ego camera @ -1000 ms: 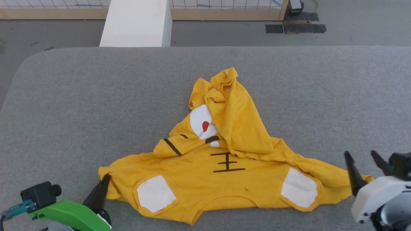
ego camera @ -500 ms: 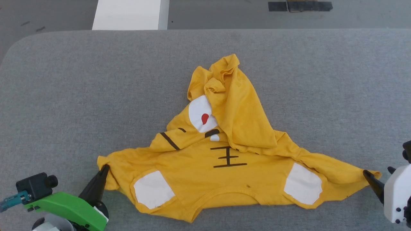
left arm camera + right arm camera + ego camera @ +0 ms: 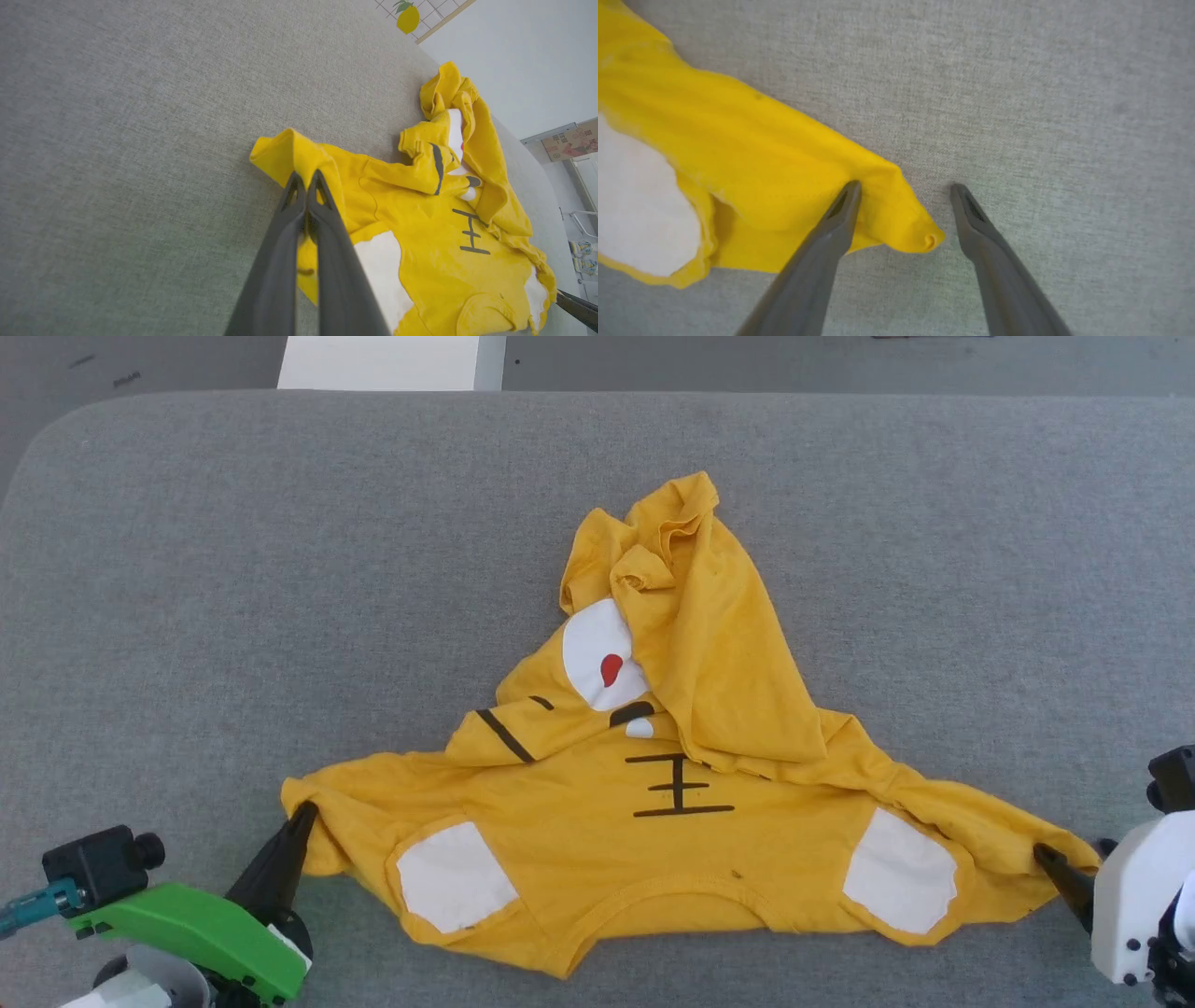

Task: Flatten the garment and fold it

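Note:
The mustard-yellow garment (image 3: 672, 793) lies crumpled on the grey table, with two white patches near its front hem and a bunched fold rising toward the back. My left gripper (image 3: 301, 817) is shut on the garment's left corner; the left wrist view shows its fingers (image 3: 306, 175) pinched together on the yellow fabric (image 3: 420, 242). My right gripper (image 3: 1074, 851) sits at the garment's right corner. In the right wrist view it (image 3: 906, 186) stands open. One finger rests on the cloth (image 3: 784, 177), and the corner tip lies between the two.
The grey padded table (image 3: 187, 569) spreads wide around the garment, with rounded back corners. A white block (image 3: 392, 359) stands on the floor behind it. The left wrist view shows a lemon print (image 3: 408, 17) and a cardboard box (image 3: 572, 140) far off.
The head camera has tilted down. My right gripper has come down and in from above the right corner and now straddles it, still open. My left gripper keeps its hold on the left corner.

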Robot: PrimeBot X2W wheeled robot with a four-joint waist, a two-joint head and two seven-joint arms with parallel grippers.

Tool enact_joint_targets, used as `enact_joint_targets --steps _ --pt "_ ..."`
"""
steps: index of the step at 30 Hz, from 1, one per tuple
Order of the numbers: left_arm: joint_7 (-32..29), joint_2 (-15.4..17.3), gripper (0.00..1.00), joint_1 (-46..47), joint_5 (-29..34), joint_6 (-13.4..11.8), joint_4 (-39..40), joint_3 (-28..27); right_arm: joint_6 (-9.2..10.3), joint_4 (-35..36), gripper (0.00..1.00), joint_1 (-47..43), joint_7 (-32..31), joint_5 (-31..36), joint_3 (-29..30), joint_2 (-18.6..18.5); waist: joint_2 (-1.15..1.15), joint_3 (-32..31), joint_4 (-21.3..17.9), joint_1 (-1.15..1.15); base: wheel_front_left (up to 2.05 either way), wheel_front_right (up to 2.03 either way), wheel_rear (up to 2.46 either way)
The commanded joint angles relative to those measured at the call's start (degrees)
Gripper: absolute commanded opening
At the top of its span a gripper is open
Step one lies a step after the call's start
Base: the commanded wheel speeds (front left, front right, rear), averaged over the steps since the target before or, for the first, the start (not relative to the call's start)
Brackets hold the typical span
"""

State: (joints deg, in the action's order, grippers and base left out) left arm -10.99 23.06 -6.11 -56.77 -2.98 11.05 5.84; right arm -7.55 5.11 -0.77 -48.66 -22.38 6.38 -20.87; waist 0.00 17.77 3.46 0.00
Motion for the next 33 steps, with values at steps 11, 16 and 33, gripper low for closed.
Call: enact_joint_targets --steps 11,16,33 --pt "1.39 -1.04 0.0 0.28 -3.28 0.54 -1.85 -2.11 0.06 0.35 0.0 0.7 5.33 -0.08 2.56 5.47 0.0 -3.54 -0.93 0.0 0.0 0.0 0.0" --pt "2.4 -1.65 0.0 -0.14 -3.09 -0.14 -1.45 -2.51 0.06 2.19 0.0 1.37 9.33 -1.02 3.28 6.07 0.0 -6.12 -1.49 0.0 0.0 0.0 0.0" --pt "1.0 -0.78 0.0 26.12 2.02 -2.28 -3.27 -0.13 0.06 -1.72 0.0 26.43 24.06 -3.19 5.8 17.8 0.0 -12.23 -4.0 0.0 0.0 0.0 0.0"
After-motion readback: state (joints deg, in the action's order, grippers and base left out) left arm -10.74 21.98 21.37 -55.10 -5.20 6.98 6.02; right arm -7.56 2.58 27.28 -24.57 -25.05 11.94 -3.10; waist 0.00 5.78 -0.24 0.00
